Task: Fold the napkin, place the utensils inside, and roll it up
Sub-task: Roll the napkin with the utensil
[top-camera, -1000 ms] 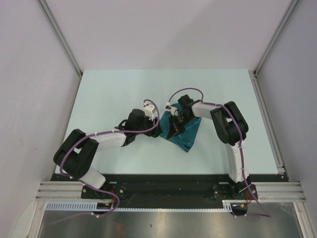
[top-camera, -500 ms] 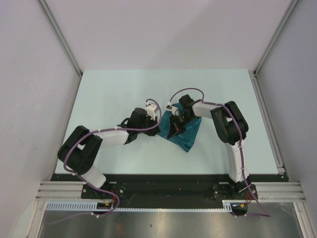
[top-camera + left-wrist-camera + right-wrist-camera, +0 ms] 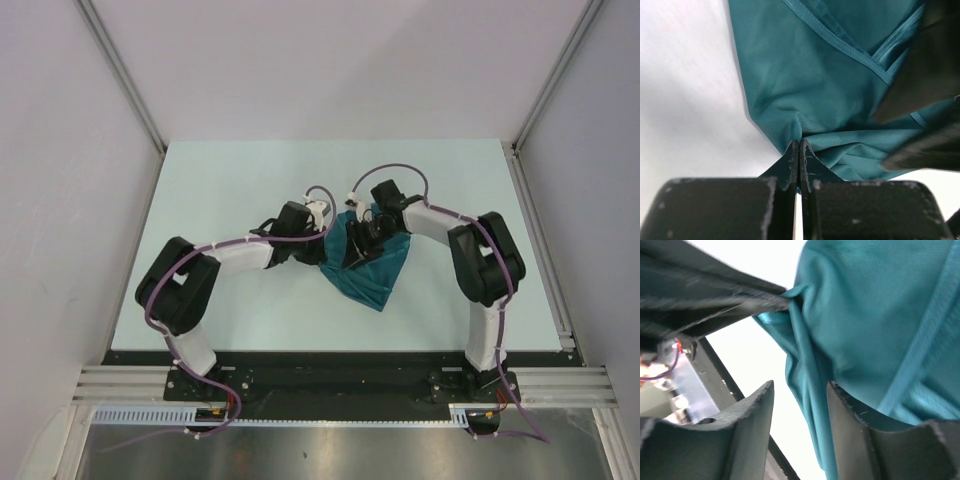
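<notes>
The teal napkin (image 3: 372, 272) lies bunched at the middle of the table, its left edge lifted. My left gripper (image 3: 326, 250) is shut on that edge; in the left wrist view the cloth (image 3: 810, 90) puckers right at the closed tips (image 3: 799, 143). My right gripper (image 3: 356, 248) hangs over the napkin's upper left part, jaws open, with a fold of cloth (image 3: 865, 320) running down between its fingers (image 3: 752, 405) without being pinched. The left gripper's dark fingers (image 3: 715, 300) cross the top left of the right wrist view. The utensils are not in view.
The pale table (image 3: 230, 190) is bounded by grey walls at the back and both sides, with a metal rail (image 3: 340, 385) along the near edge where both arm bases stand. The two wrists are nearly touching above the napkin.
The left gripper moved right to the napkin's edge and closed on it. The right gripper, shut a second ago, has opened and shifted slightly up and right. The napkin's left side has risen.
</notes>
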You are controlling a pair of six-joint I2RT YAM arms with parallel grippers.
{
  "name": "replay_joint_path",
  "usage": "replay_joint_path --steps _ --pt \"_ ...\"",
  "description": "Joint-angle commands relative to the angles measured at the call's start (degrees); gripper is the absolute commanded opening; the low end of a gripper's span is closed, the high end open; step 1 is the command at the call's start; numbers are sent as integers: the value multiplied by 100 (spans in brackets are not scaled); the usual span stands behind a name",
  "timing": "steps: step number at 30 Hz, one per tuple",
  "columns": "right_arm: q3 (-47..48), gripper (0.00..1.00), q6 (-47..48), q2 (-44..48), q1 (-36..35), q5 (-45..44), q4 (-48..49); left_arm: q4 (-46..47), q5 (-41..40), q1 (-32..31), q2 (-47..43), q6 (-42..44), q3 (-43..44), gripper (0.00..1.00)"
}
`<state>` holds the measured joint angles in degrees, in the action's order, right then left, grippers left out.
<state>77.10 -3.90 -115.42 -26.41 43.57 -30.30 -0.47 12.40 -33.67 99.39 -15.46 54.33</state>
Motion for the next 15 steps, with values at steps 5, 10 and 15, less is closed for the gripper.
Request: replay_joint_path --steps 5,10,15 --pt "-1257 63 373 1468 -294 -1210 1262 -595 552 229 282 -317 491 0" --pt "-1970 74 381 1917 -584 -1913 2484 -603 658 291 273 -291 482 0" --pt "-2260 75 662 2049 -997 -2606 3178 -612 702 308 274 -291 482 0"
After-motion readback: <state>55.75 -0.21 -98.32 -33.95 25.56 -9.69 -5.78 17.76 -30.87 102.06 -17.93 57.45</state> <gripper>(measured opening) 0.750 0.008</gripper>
